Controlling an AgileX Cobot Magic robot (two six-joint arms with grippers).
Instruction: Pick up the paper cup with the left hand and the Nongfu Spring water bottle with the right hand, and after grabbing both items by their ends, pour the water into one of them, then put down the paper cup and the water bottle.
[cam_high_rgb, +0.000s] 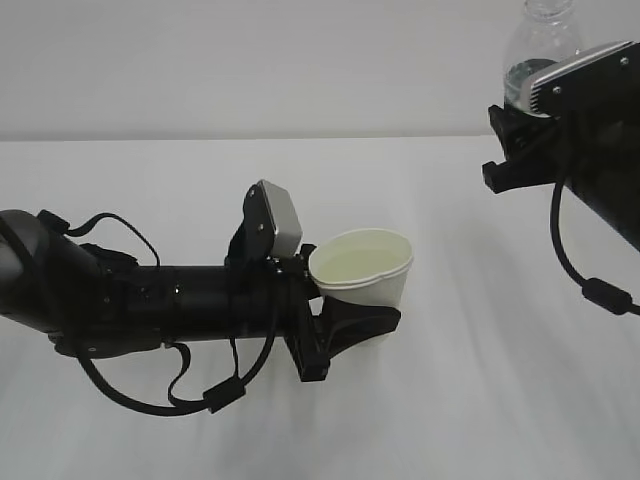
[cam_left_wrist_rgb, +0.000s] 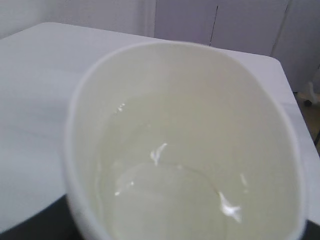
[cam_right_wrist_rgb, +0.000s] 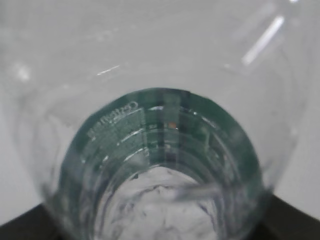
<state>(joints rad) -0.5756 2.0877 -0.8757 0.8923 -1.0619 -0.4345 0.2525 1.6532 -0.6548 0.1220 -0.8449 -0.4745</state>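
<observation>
At the centre of the exterior view, the paper cup (cam_high_rgb: 365, 268) sits upright in the jaws of the left hand (cam_high_rgb: 345, 325), which clasp its lower wall from the left side of the frame. Whether its base rests on the table (cam_high_rgb: 480, 400) or hangs just above it cannot be told. The left wrist view looks straight down into it: the water (cam_left_wrist_rgb: 170, 200) lies in the bottom, faintly yellowish, with bright glints on its surface. So the pour looks to be done.

In the upper right corner of the exterior view, the Nongfu Spring water bottle (cam_high_rgb: 540, 45) stands roughly upright, well apart from the cup and raised clear of the table, with the right hand (cam_high_rgb: 520, 115) closed around its lower part. The right wrist view shows its green label through the clear wall; whether any water remains inside is unclear.

What remains, by this reading, is setting down the bottle, and the cup too if it is raised, and letting go of both.
</observation>
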